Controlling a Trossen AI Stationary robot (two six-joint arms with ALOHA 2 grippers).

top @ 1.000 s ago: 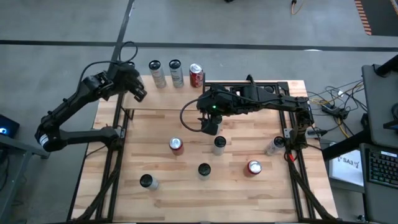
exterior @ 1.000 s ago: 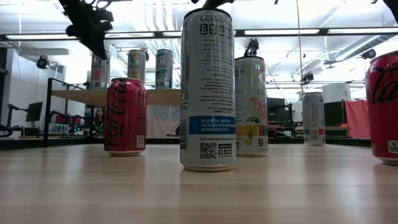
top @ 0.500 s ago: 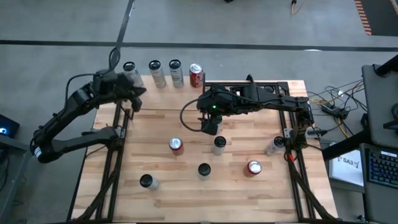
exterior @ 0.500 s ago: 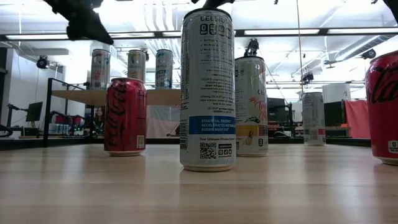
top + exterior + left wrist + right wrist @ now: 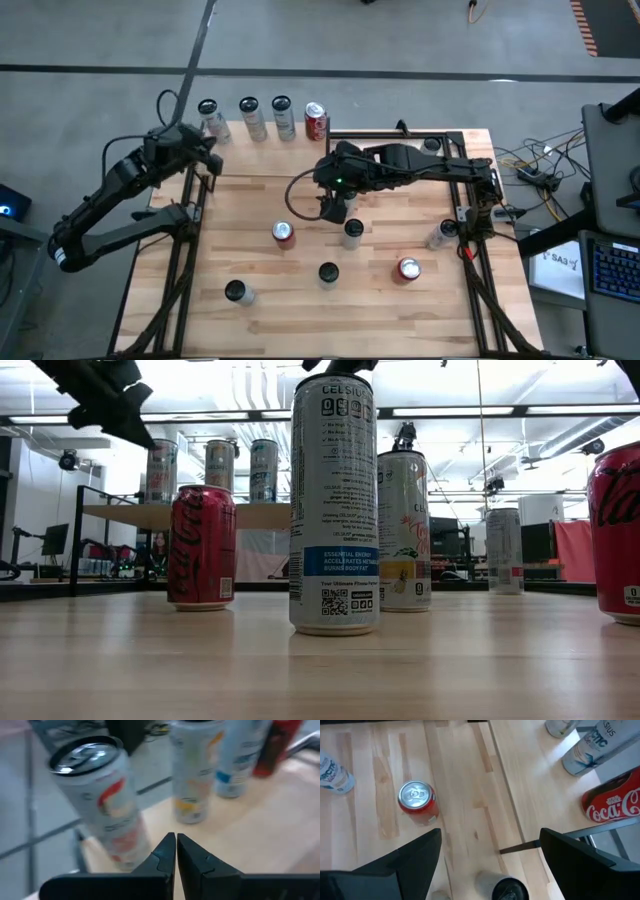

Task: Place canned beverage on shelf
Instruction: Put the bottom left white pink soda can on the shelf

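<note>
**Mia:** Where are the drink cans now?

**Ben:** Four stand in a row on the small pale wood shelf (image 5: 262, 150) with thin black legs. There is a white can with a red mark (image 5: 209, 118), two more pale cans, and a red cola can (image 5: 316, 122).

**Mia:** Is the left end effector (image 5: 207, 158) holding one?

**Ben:** No. It is clenched tight on nothing, just beside the white can at the shelf's end.

**Mia:** And the right end effector (image 5: 333, 207)?

**Ben:** It hangs spread wide and empty over the pale wood counter (image 5: 260, 270), near a small red can (image 5: 284, 233).

**Mia:** So what step is this?

**Ben:** I think one can is placed. Next, an end effector must go down around another can, squeeze it, and lift.
</note>
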